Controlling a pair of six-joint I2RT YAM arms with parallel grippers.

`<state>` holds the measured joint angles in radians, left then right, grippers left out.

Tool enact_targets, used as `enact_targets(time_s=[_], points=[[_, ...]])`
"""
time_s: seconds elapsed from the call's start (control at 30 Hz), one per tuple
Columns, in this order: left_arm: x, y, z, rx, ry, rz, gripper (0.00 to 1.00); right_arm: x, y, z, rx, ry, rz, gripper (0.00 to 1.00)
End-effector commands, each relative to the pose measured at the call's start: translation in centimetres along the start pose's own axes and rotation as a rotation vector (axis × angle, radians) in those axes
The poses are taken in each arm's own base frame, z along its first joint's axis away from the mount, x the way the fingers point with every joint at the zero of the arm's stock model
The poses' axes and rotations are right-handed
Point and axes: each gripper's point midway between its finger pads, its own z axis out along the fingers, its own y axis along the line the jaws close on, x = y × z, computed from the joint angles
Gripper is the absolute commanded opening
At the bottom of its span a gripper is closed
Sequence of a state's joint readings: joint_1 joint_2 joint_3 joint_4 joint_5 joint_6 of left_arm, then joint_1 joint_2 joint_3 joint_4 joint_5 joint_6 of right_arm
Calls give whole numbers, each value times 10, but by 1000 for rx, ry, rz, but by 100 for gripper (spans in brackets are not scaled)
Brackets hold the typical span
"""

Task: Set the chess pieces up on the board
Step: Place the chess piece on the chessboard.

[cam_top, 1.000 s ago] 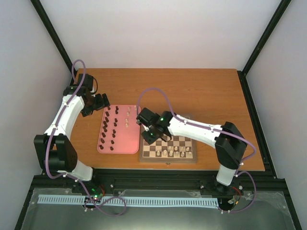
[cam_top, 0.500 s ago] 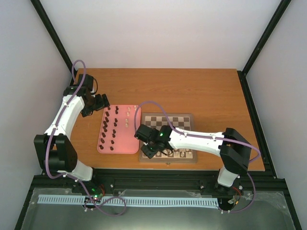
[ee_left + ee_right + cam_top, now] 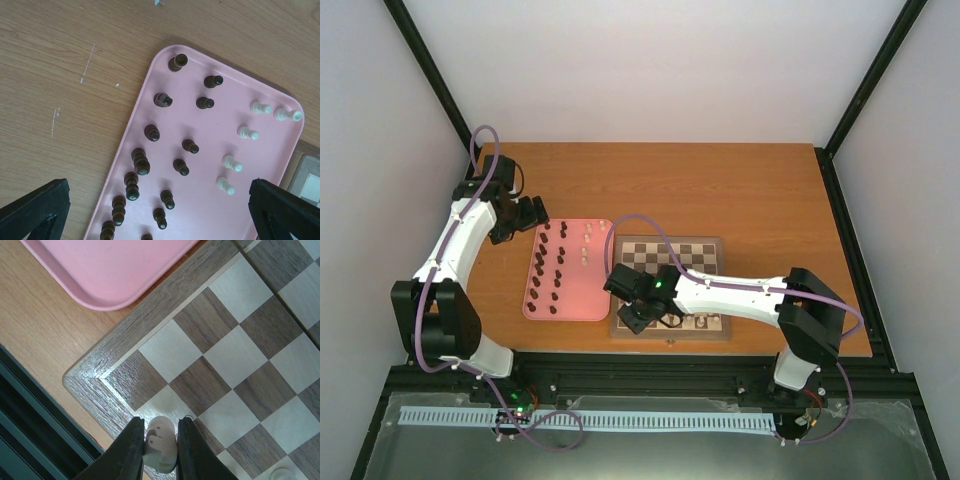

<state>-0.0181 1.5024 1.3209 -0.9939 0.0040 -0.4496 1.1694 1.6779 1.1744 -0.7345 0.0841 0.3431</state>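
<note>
My right gripper [image 3: 637, 316] is over the near left corner of the board [image 3: 716, 244]. In the right wrist view it [image 3: 160, 441] is shut on a cream chess piece [image 3: 161, 444], held just above a light square beside the wooden rim [image 3: 102, 371]. Several cream pieces [image 3: 694, 320] stand along the board's near rows. Dark pieces [image 3: 548, 270] and a few cream ones [image 3: 586, 241] stand on the pink tray [image 3: 576, 302]. My left gripper [image 3: 534, 213] hangs open at the tray's far left corner. In its wrist view the gripper [image 3: 157, 200] has nothing between its wide-apart fingers [image 3: 37, 207].
The pink tray [image 3: 212, 160] lies against the board's left side, its rounded corner [image 3: 107, 300] close to my right gripper. Bare wooden tabletop [image 3: 720, 190] stretches behind the board. A black frame rail [image 3: 30, 405] runs along the table's near edge.
My right gripper has carried the cream piece from the board's left middle toward its near left corner, then nearly stopped. The left arm has not moved.
</note>
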Motion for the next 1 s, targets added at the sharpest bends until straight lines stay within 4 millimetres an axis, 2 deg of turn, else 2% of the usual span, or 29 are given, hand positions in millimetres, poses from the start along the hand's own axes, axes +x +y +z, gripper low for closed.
enact_targets(time_s=[0.0,0.87,0.97], points=[[-5,-2,-9,13,-37,12,100,-6,4,-2,-12,-34,13,12],[-7,-4,-8,12,-32,14,100,3,1,18,14,9,12,15],[-7,-4,-7,11,-30,14,100,3,0,17,15,4,12,18]])
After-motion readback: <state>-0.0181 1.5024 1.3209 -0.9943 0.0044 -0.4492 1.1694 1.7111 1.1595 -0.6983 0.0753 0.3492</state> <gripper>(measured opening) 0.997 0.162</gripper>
